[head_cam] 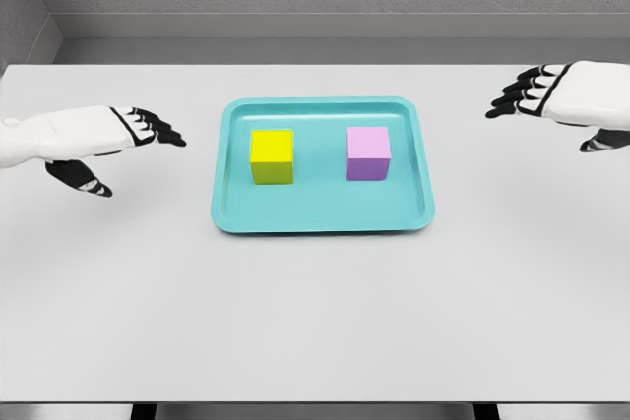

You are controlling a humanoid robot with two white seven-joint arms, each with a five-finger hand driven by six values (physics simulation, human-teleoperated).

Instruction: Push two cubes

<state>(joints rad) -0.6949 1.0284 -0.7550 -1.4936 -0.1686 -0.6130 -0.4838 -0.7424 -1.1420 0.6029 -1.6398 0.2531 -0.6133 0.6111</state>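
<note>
Teal tray (323,218) sits mid-table (315,322), holding a yellow cube (273,155) on its left and a pink cube (368,152) on its right, well apart. Left hand (113,135) and right hand (561,93) flank the tray, fingers spread, holding nothing

- The tray (323,218) sits mid-table (315,331), nearer the far edge.
- One cube (272,155) lies in the tray's left half, another cube (368,152) in its right, apart.

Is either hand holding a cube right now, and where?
Nothing is held. The left hand and right hand are open, clear of the tray.
</note>
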